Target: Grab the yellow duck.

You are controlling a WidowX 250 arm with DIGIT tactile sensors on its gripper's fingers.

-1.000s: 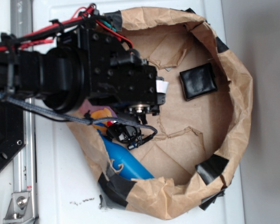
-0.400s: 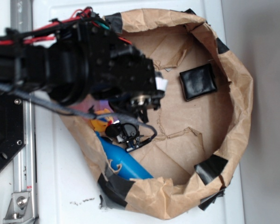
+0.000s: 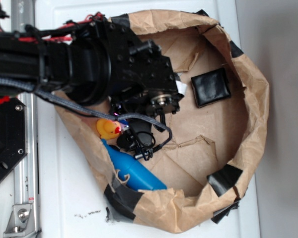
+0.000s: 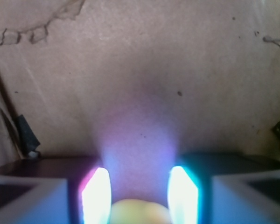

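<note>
Within the exterior view, the yellow duck (image 3: 109, 129) is seen at the paper basin's (image 3: 253, 89) nine o'clock, just above the blue bottle (image 3: 134, 171); the claw is hidden beneath the arm. At the wrist view's six o'clock, the yellow duck (image 4: 140, 211) is framed between the claw's (image 4: 140, 196) parted fingers (image 4: 95, 196); contact cannot be told.

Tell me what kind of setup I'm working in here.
Likely a lab test rig: a taped brown paper bin on a white tabletop, holding toy props such as the yellow duck and blue bottle.
</note>
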